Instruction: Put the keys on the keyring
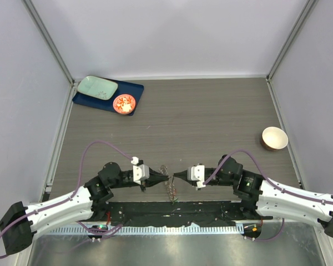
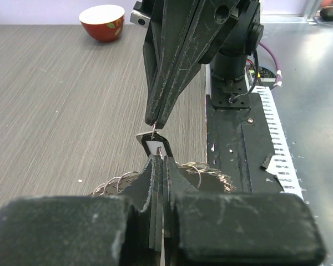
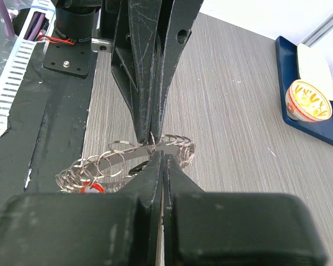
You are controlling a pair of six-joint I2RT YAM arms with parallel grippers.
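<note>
Grey wood-grain counter (image 1: 211, 122), white walls, aluminium posts at the frame corners. Both arms meet low in the middle of the top view, tips nose to nose.

Left pincer (image 2: 159, 162): clenched, grasping a small flat key (image 2: 154, 146) that stands up out of the tips. I judge it is held upright so its head end is offered to the other arm.

Right pincer (image 2: 155, 123): clenched. Its tip comes down onto a thin wire loop at the top of that key. Touching for certain, but I cannot tell whether it truly grips the loop, or whether the loop belongs to the key or to the ring.

Keyring (image 3: 122, 160): a tangle of grey wire loops hanging in the air just under both tips, well above the counter. Working right above it keeps the threading short, I think.

One red speck (image 3: 90, 188) shows among the loops at lower left of the right wrist view, possibly a key head. Green and black heads not made out.

Surroundings:
- Bowl (image 1: 275, 138) at right of the top view, well apart.
- Blue tray (image 1: 134, 88) at upper left, carrying a pale green plate (image 1: 97, 87) and an orange-red dish (image 1: 124, 103), well apart.

Obstruction: none from those. The tangle of loops itself crowds the tips and hides where the ring opens. Both pincer bodies block each wrist view of the contact.
</note>
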